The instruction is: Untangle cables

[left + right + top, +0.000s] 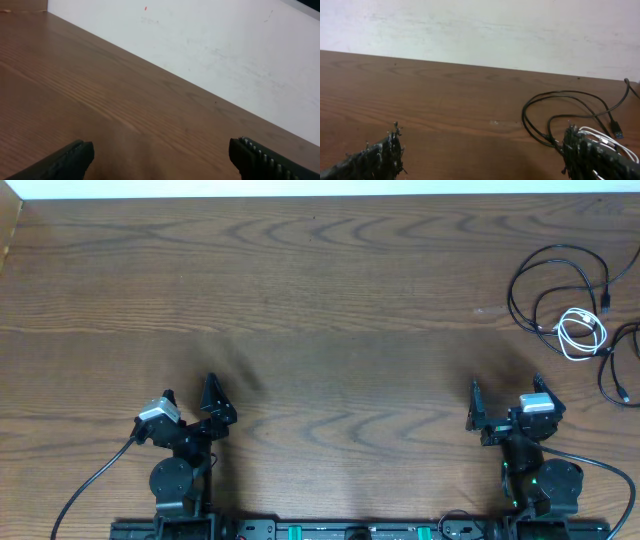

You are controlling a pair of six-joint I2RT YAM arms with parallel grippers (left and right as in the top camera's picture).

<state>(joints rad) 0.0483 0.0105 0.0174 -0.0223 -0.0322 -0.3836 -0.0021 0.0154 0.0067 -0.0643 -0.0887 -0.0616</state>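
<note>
**Both grippers spread wide, nothing grasped**

Left gripper (190,395) and right gripper (508,395) — fingers fully parted, holding nothing — sit low in the overhead frame. The cables (577,317) lie tangled at upper right — apart from both.

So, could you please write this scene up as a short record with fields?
surface: wooden table
looped black cable: far right of the table
white cable: coiled at the near side of that loop
second black cable: at the right edge, partly out of view
left gripper: open, empty
right gripper: open, empty, closer to the cables
progress: cables not yet touched
</note>
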